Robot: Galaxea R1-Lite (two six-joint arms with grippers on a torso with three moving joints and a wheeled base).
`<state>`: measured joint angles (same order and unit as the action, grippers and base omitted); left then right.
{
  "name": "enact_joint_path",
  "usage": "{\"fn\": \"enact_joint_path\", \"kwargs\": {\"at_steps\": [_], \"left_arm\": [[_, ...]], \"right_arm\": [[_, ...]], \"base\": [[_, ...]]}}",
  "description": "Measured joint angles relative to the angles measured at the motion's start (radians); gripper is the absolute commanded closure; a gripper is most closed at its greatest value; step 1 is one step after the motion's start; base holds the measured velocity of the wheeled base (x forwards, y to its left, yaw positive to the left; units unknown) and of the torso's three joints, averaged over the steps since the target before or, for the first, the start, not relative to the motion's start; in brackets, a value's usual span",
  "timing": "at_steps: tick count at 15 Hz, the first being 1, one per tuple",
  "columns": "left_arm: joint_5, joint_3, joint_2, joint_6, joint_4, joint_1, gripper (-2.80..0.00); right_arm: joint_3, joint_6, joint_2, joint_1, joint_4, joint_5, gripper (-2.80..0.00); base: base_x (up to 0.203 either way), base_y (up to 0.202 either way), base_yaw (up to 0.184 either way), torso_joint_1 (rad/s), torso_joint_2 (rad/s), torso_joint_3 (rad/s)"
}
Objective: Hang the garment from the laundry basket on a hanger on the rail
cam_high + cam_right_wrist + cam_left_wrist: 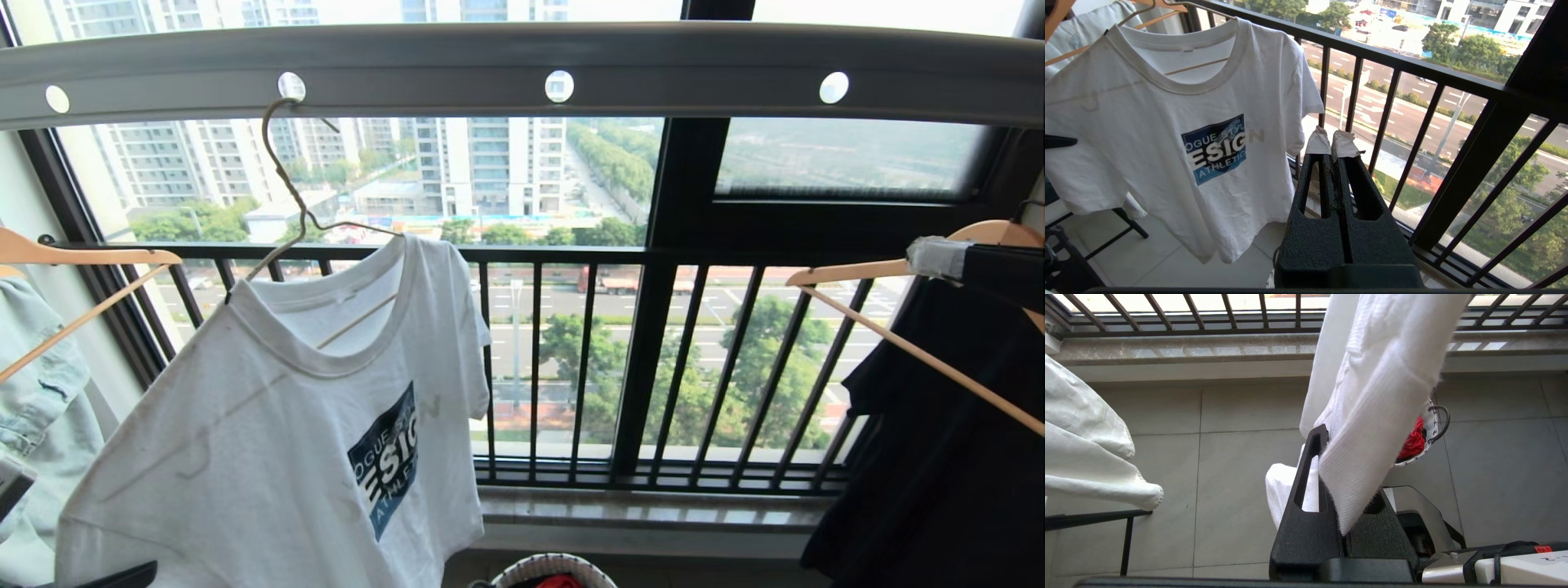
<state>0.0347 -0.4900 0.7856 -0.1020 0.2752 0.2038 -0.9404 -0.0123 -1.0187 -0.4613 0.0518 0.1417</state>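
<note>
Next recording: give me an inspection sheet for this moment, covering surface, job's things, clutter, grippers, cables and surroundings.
Surface: grey tiled floor; stone sill under the railing.
Job's things: T-shirt hangs on the wire hanger, tilted, hooked in a hole of the rail. Laundry basket on the floor, red cloth inside.
Clutter: wooden hanger with pale denim on the left; wooden hanger with black garment on the right.
Grippers: left gripper shut on the T-shirt's sleeve. Right gripper shut, empty, beside the shirt.
Cables: black cable by the white box.
Surroundings: black railing, window, street and towers outside.
</note>
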Motion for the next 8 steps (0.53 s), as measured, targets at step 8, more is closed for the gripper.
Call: {"fn": "enact_joint_path", "kwargs": {"at_steps": [8], "left_arm": [[0.014, 0.045, -0.073, -0.036, 0.09, -0.001, 0.0]], "right_arm": [[0.0, 0.0, 0.002, 0.0, 0.0, 0.0, 0.0]], "base": [[0.0, 0.0, 0.0, 0.0, 0.0, 0.0]]}}
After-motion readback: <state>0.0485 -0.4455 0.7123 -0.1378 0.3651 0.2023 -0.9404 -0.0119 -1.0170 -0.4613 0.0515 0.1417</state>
